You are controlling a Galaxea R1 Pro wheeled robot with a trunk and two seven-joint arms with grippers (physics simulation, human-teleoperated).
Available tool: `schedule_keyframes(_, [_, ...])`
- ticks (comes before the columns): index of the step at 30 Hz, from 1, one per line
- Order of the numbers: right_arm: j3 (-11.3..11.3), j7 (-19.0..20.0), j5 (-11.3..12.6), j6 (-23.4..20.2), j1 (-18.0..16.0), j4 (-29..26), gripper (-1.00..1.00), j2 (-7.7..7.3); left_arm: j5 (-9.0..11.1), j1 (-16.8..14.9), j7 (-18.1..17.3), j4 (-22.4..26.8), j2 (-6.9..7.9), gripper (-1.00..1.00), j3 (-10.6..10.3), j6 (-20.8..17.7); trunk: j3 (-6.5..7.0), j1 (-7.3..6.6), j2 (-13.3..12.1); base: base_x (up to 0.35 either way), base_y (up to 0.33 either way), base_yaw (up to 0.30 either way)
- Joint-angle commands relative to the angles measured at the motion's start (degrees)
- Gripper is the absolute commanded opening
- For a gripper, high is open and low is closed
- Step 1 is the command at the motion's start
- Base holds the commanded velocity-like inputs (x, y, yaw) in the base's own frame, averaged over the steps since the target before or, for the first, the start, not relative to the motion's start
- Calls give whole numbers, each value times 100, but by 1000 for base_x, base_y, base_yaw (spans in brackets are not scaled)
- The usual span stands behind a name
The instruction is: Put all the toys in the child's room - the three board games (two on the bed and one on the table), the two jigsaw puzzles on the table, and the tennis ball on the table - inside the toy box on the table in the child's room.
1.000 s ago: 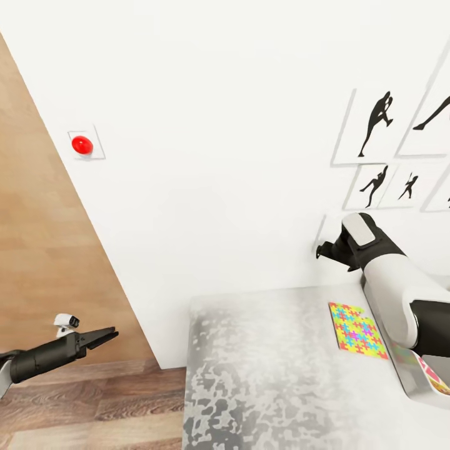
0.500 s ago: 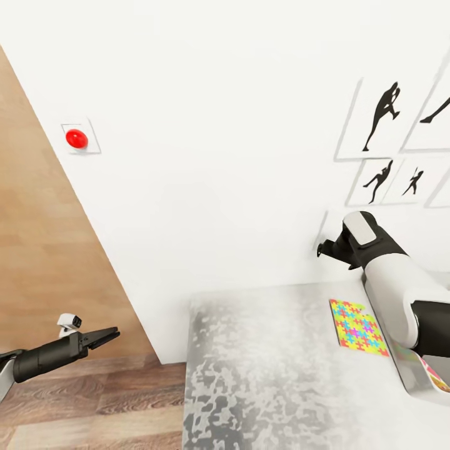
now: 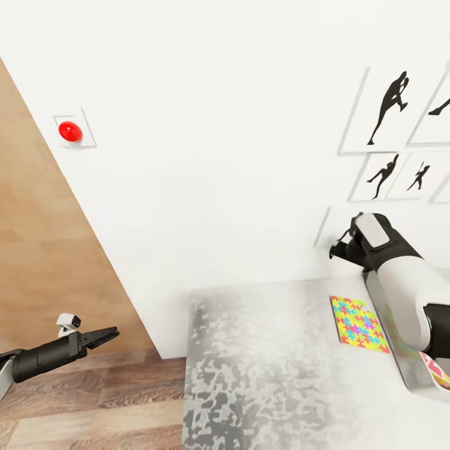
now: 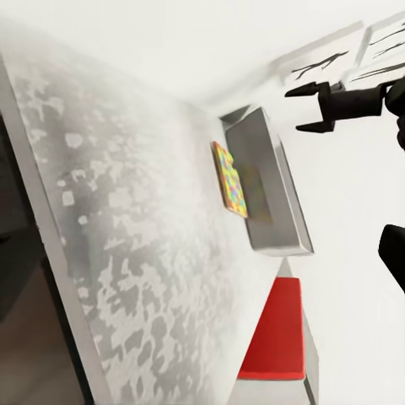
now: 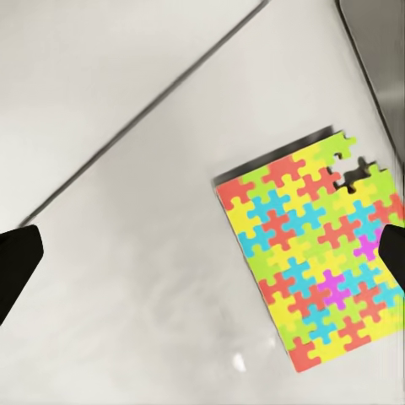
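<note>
A long counter (image 3: pixel 269 369) with a pale grey speckled top stands against a white wall (image 3: pixel 219 156). On it lies a flat square jigsaw puzzle (image 3: pixel 357 324) made of yellow, pink, blue, green and orange pieces. A few pieces at one corner leave small gaps. Just beside the puzzle sits the light grey toy box (image 3: pixel 400 369), a shallow bin with sloped sides. A bit of a colourful printed thing (image 3: pixel 437 370) peeks out inside the box, partly hidden by the right arm.

The right pincer (image 3: pixel 340 247) is black and hangs in the air above the puzzle, near the wall. Its two fingers are spread wide apart and hold nothing. In the right wrist view the dark fingertips (image 5: pixel 17 261) show at both edges, with the puzzle (image 5: pixel 308 287) flat on the counter below.

The left pincer (image 3: pixel 103 337) is off to the side, over the wood-plank floor (image 3: pixel 94 406), well apart from the counter. Its fingers look spread apart with nothing between them.

Black dancer pictures (image 3: pixel 390 106) hang on the wall. A round red button (image 3: pixel 69 131) on a white plate is on the wall too. In the left wrist view a red flat thing (image 4: pixel 274 337) sits past the toy box.
</note>
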State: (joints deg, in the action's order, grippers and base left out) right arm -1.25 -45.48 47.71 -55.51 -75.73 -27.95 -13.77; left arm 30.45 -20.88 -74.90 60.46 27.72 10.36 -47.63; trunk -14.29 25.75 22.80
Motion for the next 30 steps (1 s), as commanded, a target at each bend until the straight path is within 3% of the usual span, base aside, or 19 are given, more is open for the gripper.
schedule_keyframes(1, [-9,-50,51,-5,-1,-7,100,-13,19,-4,-7,1,8,100,-1,-54,-21,3,12,0,0,0])
schedule_keyframes(30, [-13,-49,49,40,4,-21,100,-79,14,-4,-13,1,79,100,17,-53,-294,3,12,0,0,0])
